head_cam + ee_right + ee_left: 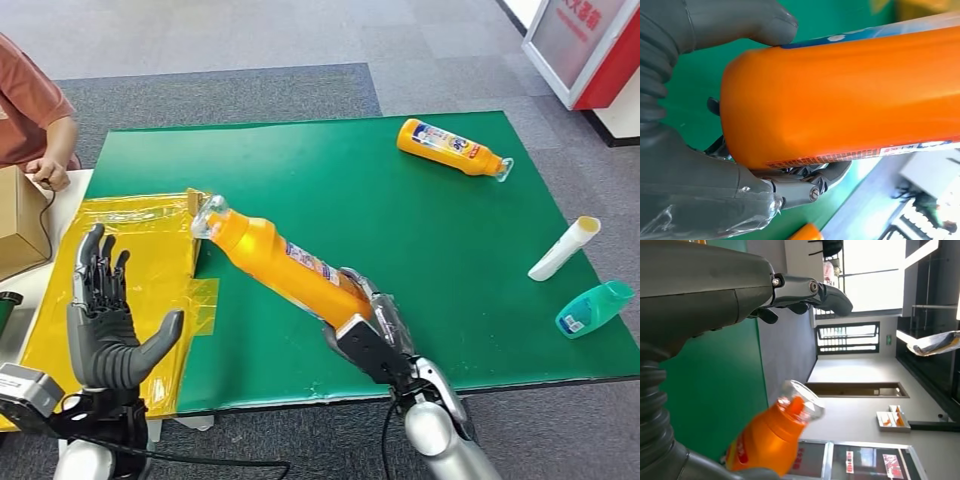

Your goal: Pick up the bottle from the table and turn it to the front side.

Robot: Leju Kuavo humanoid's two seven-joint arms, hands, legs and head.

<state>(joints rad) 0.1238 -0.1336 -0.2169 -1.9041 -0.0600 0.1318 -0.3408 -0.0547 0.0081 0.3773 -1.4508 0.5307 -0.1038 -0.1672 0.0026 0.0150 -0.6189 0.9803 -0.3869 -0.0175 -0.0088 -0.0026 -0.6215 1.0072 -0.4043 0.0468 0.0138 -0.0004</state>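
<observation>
Right hand (370, 335) grips the orange bottle (287, 265) by its base, lifted above the green mat (377, 190), clear cap toward the yellow sheet (151, 250) (tilted, label partly up). Left hand (106, 315) spread, holding nothing, over that sheet. Second orange bottle (451, 147) lies at the mat's far side.

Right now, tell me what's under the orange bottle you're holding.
The orange bottle is lifted in the right hand, tilted over the green mat, with only bare mat visible below it. The fingers wrap its base, hiding the bottom.
</observation>
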